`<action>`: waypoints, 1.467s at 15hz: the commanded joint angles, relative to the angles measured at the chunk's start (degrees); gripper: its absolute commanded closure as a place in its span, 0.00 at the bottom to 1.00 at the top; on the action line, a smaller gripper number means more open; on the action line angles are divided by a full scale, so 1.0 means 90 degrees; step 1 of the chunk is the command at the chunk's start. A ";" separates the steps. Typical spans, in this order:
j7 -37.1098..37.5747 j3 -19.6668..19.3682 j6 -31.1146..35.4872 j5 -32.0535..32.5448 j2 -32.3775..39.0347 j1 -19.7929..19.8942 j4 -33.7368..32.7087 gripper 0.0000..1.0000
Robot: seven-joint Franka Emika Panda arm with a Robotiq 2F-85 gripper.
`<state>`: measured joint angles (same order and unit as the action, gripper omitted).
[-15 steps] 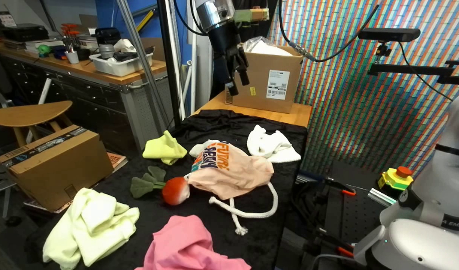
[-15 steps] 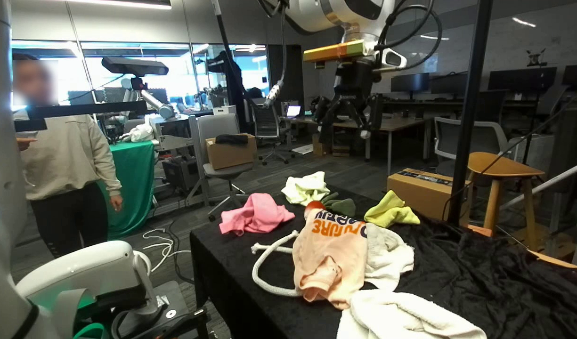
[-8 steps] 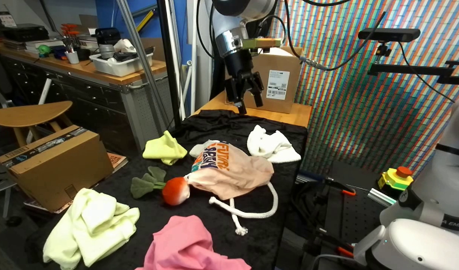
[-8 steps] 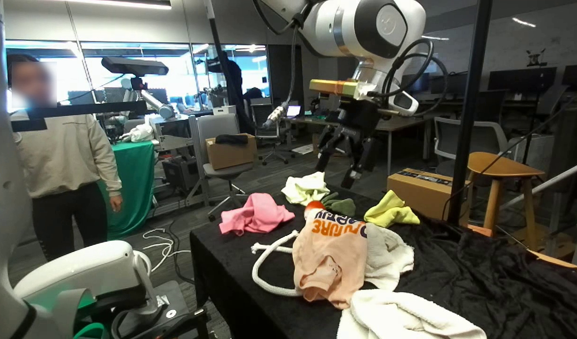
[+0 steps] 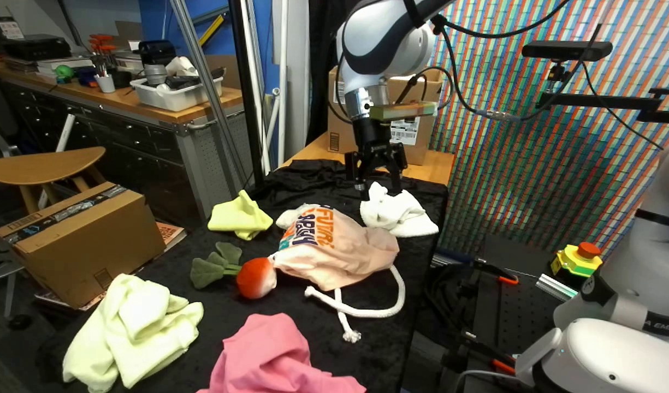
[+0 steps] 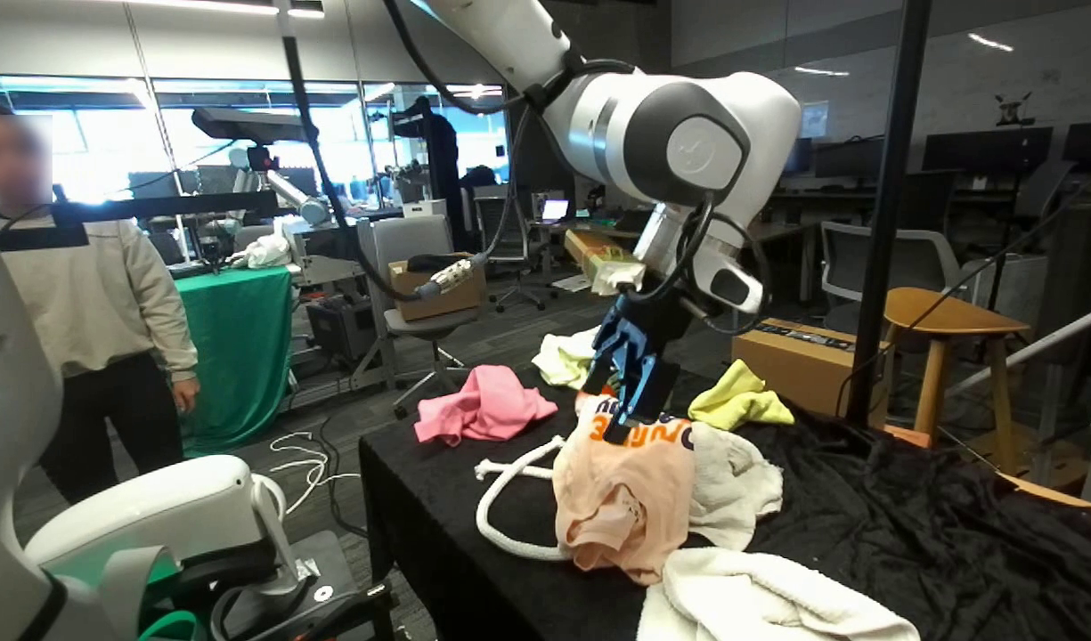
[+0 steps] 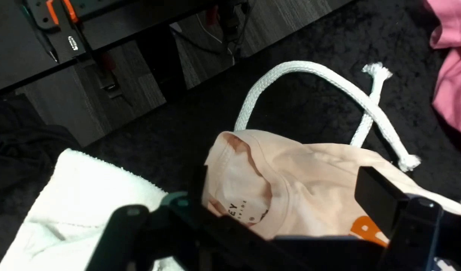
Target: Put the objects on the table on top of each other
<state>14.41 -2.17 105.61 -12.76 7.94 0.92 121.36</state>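
The gripper (image 5: 379, 190) hangs over the tabletop (image 5: 386, 349), pointing down, its jaws spread wide apart. In the wrist view a peach cloth (image 7: 320, 188) with orange print shows below and between the jaws; whether they touch any cloth, I cannot tell. A thick white cloth (image 7: 87, 188) lies just beside the peach cloth, which partly covers an off-white cloth (image 6: 732, 485). From under the peach cloth a white rope (image 5: 367, 313) curves out across the tabletop, its end frayed. A red-and-white ball (image 5: 255, 278) with green fabric leaves (image 5: 208, 270) meets the peach cloth's printed end. Farther out lie a bright yellow-green cloth (image 5: 237, 215), a pale yellow-green cloth (image 5: 132, 333) and a pink cloth (image 5: 274, 360), each crumpled and apart from the others. The tabletop itself is black and rumpled at one end. Past its edge, in both exterior views, stand a taped cardboard box (image 5: 94, 245) and a wooden stool (image 5: 45, 164). In an exterior view a larger cardboard box (image 5: 423, 139) stands behind the gripper. In an exterior view a person (image 6: 100, 294) stands well apart from the cloths.
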 commanded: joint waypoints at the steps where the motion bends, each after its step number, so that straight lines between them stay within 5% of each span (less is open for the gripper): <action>1: 0.0259 -0.0140 0.0959 -0.0002 -0.0801 0.0105 0.1317 0.00; 11: 0.2014 -0.0361 0.3750 0.0104 -0.0971 0.0403 0.3120 0.00; 22: 0.4650 -0.0533 0.5313 0.0794 -0.0505 0.0443 0.3229 0.00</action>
<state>49.51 -6.08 150.44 -9.05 2.16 4.59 151.12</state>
